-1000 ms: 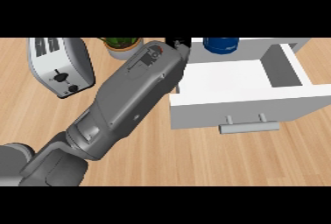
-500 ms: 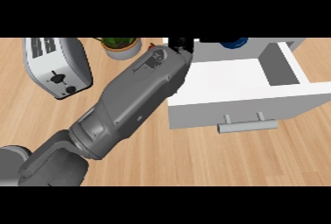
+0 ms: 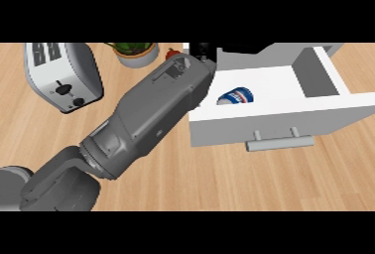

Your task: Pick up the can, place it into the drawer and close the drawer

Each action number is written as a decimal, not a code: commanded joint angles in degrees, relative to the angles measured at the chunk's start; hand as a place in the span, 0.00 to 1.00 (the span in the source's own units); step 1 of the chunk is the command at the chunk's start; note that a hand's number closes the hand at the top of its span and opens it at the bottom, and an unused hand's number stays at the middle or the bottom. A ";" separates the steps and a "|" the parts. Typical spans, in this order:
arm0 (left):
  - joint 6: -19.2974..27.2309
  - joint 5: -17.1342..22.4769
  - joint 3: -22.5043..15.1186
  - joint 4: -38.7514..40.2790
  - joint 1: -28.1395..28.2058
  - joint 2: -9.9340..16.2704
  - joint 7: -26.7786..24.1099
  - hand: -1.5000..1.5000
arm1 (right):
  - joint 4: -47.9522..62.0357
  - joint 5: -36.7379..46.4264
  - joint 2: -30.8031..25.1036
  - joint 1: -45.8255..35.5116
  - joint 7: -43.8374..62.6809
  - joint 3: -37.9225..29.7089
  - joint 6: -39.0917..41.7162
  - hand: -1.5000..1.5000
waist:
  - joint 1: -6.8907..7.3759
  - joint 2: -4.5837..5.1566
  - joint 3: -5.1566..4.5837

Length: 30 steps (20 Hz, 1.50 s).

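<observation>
Inside the open drawer (image 3: 322, 106), on its white floor, the can (image 3: 236, 96) lies on its side just beside my forearm. My left hand (image 3: 202, 49) shows only as a dark bit at the drawer's back edge; whether its fingers are open I cannot tell. Next I should draw clear, then push the handle (image 3: 280, 143) squarely.

Looks like a home kitchen: light wood-grain counter (image 3: 242, 173), silver two-slot toaster (image 3: 64, 74) at the left, potted green plant (image 3: 136, 52) near the far edge, and a white drawer (image 3: 282, 126) with a grey bar handle (image 3: 279, 143), pulled open.
</observation>
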 commanded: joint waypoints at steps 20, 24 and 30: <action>1.91 8.46 -1.77 -2.61 0.00 -0.01 -10.12 0.00 | -10.12 25.69 -1.77 -8.17 -10.43 6.82 3.95 0.00 | 2.69 -0.16 -0.10; -0.21 8.42 -1.30 -0.76 0.34 -0.01 -12.01 0.00 | -9.58 35.85 -2.51 -12.33 -10.99 11.71 2.94 0.00 | 3.78 0.10 -0.12; 1.88 10.11 -1.74 -3.09 -0.95 -0.01 -8.87 0.00 | -0.85 52.82 -4.24 -20.96 -13.41 21.70 0.62 0.00 | 4.65 -0.21 -0.11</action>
